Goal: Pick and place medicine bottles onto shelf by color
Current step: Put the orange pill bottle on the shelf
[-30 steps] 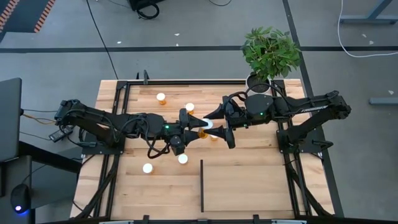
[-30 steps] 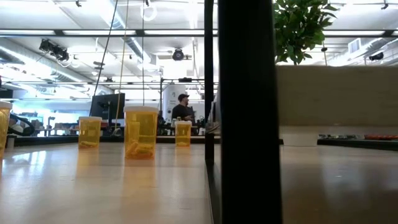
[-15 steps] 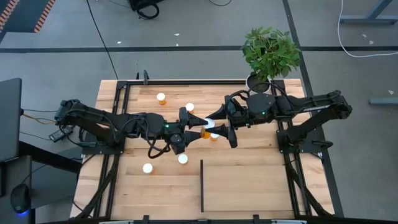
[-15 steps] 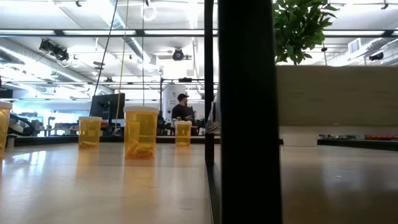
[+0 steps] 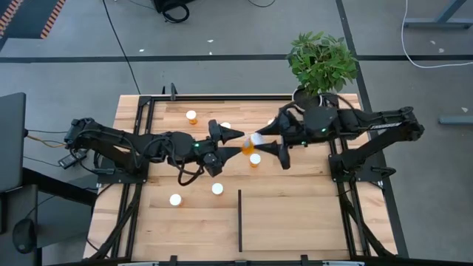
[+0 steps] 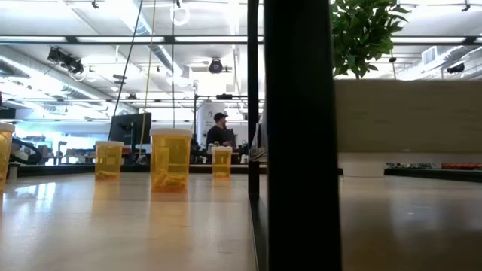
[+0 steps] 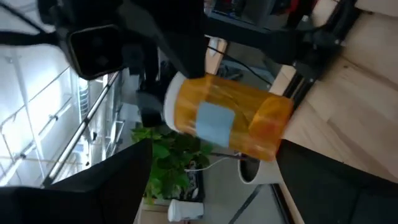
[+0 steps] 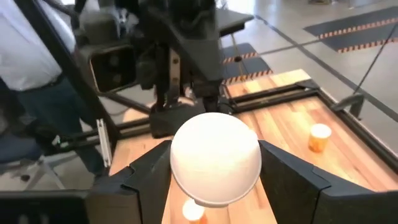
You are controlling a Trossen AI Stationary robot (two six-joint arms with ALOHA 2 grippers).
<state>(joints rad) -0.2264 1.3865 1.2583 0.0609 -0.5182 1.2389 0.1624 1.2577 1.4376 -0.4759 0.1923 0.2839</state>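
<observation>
**One bottle up, shelf not yet reached**

One orange cylindrical pill bottle with a round white cap [image 5: 249,146] hangs above the plank tabletop [image 5: 170,222] near its middle, lying on its side between my two arms. My right fingers [image 5: 266,145] sit close against the cap on both sides and look clamped on it. My left fingers [image 5: 232,146] are spread wide around the bottle's orange end and do not seem to press it.

To do this well, I should be sure the right grip on that smooth cap is firm before the left arm draws away. Then I carry the bottle level to the rectangular light-wood shelf panel [image 5: 295,222] beside the thin black strip [image 5: 239,219] and stand it upright with its own colour.

Other small bottles [image 5: 217,188] stand scattered on the tabletop, so I should lift clear of them.

Much is hard to judge. From above, the arms cover the exact contact points. The low view is largely blocked by a dark upright and shows only a few orange bottles. Whether anything stands on the shelf's far part, I cannot tell.
</observation>
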